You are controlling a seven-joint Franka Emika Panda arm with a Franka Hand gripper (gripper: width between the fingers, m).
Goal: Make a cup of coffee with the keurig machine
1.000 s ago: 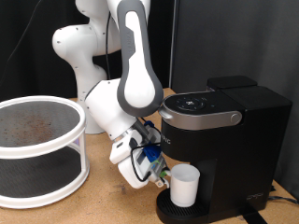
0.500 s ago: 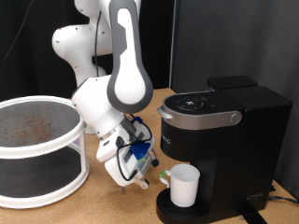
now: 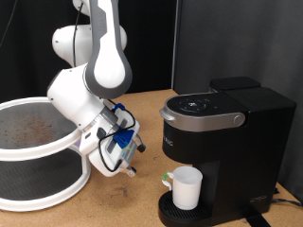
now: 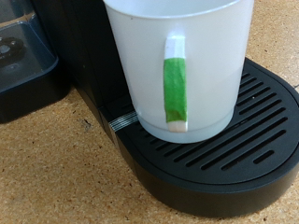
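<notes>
The white cup (image 3: 187, 187) is seen upright on the round drip base (image 3: 169, 214) of the black keurig machine (image 3: 227, 151), directly below the brew head (image 3: 201, 113). In the wrist view the cup (image 4: 177, 65) fills the upper half, its handle (image 4: 175, 89) turned to the camera and marked with a green stripe, and it is set on the slotted black drip grille (image 4: 248, 131). The lid of the machine is closed. The pincer (image 3: 124, 163) is held well apart from the cup, towards the exterior view's left, low above the wooden counter (image 3: 128, 199), just beside a white two-tier round rack (image 3: 38, 151). Nothing is seen between its fingers; whether they are spread or closed cannot be told from these views.
</notes>
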